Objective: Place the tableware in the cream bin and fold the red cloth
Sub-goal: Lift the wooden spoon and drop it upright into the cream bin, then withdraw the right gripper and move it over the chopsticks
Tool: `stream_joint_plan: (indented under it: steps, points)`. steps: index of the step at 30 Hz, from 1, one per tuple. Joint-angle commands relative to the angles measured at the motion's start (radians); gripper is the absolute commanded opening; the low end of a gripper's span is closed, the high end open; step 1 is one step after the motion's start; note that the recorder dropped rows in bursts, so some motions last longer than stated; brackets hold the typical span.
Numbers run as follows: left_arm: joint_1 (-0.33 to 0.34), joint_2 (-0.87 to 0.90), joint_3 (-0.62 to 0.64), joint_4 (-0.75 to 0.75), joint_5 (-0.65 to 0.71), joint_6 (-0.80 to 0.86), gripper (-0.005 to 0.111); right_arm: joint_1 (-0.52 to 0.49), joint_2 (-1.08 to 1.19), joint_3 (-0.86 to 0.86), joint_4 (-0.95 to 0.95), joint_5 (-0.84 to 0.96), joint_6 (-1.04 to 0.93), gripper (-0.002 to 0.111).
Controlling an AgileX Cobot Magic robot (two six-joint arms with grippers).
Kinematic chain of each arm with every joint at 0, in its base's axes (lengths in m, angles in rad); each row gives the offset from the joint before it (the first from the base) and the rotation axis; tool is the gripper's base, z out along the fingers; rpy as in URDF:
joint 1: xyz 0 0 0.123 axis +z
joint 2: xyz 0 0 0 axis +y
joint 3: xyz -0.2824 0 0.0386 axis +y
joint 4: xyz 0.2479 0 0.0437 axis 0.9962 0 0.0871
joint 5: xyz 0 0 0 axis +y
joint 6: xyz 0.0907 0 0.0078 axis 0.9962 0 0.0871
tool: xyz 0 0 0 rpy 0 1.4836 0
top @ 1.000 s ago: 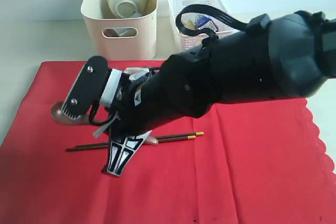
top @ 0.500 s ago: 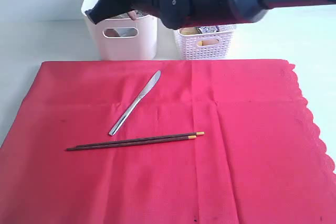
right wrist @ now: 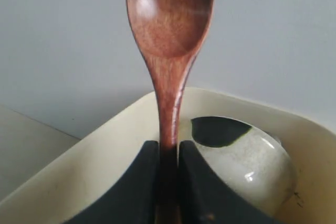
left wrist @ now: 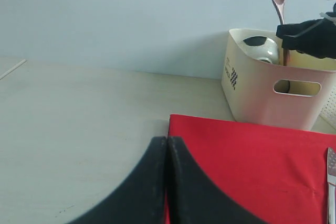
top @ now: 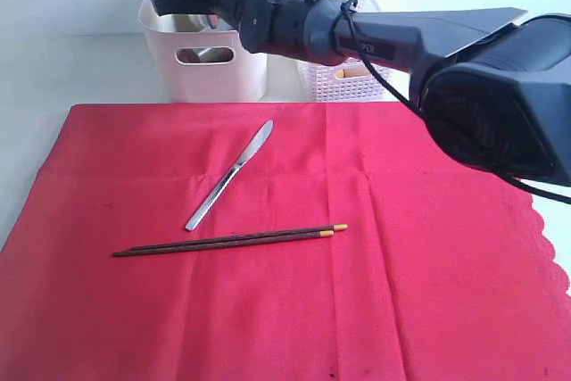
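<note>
- So, the right pincer [right wrist: 169, 153] is pinching the spoon [right wrist: 169, 14] by its handle, scoop up, over the mouth of the bin [top: 223, 73]. It looks set up so the spoon just drops in handle-first.
- The bowl [right wrist: 247, 166] is already in the bin and looks tipped on its side, so the spoon probably has to go in the gap beside it.
- Knife [top: 230, 174] and chopsticks [top: 227, 241] lie flat on the cloth [top: 428, 265], apart from each other and not yet binned. I'd guess folding waits until they're off.
- Left pincer [left wrist: 167, 142] is pressed together with nothing in it, parked over the desk [left wrist: 79, 108] by the cloth's corner, out of the way.
</note>
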Motion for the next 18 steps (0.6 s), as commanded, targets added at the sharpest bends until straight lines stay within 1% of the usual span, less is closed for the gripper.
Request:
stream_joint_plan:
  steps: [1,5,7,12,13,18]
  points:
    - [0.001,-0.007,0.000,-0.006,-0.003,0.001,0.003,-0.003,-0.006,-0.013,0.030,-0.010,0.005,0.025]
    - [0.001,-0.007,0.000,-0.006,-0.003,0.001,0.003,-0.003,-0.006,-0.013,0.029,-0.006,0.005,0.039]
    - [0.001,-0.007,0.000,-0.006,-0.003,0.001,0.003,-0.003,-0.006,-0.013,0.031,-0.006,0.005,0.043]
    - [0.001,-0.007,0.000,-0.006,-0.003,0.001,0.003,-0.003,-0.017,-0.013,0.031,-0.003,0.005,0.043]
    - [0.001,-0.007,0.000,-0.006,-0.003,0.001,0.003,-0.003,-0.023,-0.013,0.035,0.027,0.003,0.043]
    - [0.001,-0.007,0.000,-0.006,-0.003,0.001,0.003,-0.005,-0.111,-0.013,0.023,0.288,-0.003,0.043]
